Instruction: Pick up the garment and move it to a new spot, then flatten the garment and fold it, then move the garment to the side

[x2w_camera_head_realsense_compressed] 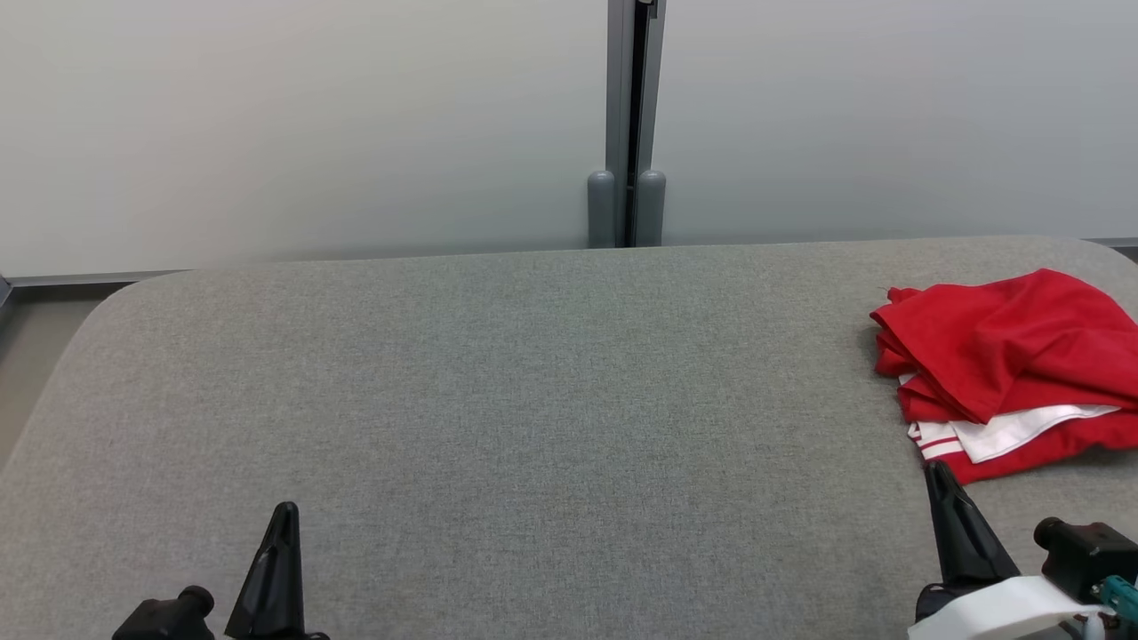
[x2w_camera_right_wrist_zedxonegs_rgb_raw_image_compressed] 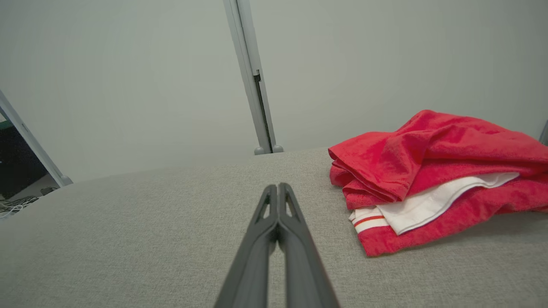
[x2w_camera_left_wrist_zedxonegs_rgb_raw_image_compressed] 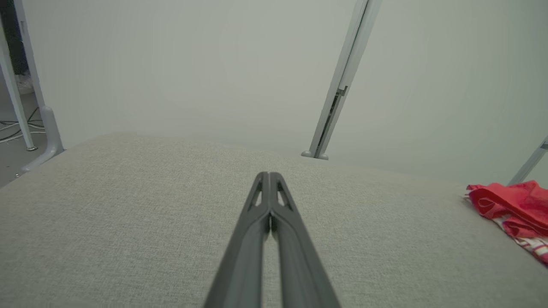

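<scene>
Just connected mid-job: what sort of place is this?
Probably a lab or test cell, not a home: a grey fabric-covered table stands against plain pale partition panels joined by a metal post, with loose cables on the floor beyond.
</scene>
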Tool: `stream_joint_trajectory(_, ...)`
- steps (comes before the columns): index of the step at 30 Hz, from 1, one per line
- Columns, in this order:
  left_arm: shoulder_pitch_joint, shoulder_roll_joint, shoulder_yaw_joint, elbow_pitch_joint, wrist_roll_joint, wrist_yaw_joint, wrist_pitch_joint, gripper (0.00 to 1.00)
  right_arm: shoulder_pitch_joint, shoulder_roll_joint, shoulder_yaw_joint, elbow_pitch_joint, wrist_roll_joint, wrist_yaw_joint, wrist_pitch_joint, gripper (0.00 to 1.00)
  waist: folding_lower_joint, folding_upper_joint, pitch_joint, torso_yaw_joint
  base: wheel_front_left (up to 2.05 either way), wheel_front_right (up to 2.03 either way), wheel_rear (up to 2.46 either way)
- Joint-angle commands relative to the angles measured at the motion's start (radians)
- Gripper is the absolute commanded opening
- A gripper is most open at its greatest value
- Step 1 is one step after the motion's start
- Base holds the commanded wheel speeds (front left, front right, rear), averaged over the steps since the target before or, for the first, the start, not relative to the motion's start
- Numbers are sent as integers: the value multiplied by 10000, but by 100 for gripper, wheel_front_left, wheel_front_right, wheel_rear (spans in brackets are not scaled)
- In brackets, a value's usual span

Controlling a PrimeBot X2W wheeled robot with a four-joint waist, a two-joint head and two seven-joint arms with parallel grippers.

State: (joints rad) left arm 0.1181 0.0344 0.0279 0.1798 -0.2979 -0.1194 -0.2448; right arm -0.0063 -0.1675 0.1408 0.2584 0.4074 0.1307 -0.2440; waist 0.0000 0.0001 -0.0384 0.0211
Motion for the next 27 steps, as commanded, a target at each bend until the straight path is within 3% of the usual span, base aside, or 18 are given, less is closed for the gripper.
stream_joint_trajectory(1,-283,58,69,-117,-403,-8,99,0,-224,-66,-130,-163,387,0,106,0,0,-1,4,-1,0,0,0)
stream_joint_trajectory(27,-937,101,321,97,-4446,-44,1198,0,-513,290,-876,-172,4116,0,1182,0,0,-1,90,-45,0,0,0)
